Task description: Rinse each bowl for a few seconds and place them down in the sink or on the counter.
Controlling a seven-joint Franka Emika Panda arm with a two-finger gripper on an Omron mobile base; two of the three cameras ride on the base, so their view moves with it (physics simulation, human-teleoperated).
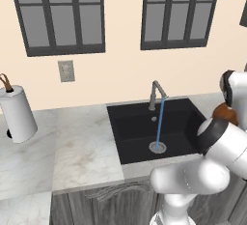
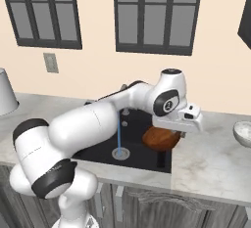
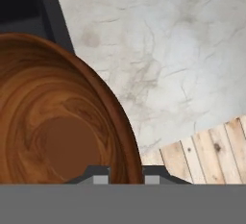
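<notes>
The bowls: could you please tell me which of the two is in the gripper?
The reddish-brown wooden bowl, gripped by its rim by the gripper over the sink's right edge. The other, a pale grey bowl, sits untouched on the counter to the right.

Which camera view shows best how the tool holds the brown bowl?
The hand view: the bowl is large there, and its rim passes between the two fingertips of the tool. The right base view shows the bowl hanging under the hand at the sink's right edge. The left base view shows a small part behind the arm.
</notes>
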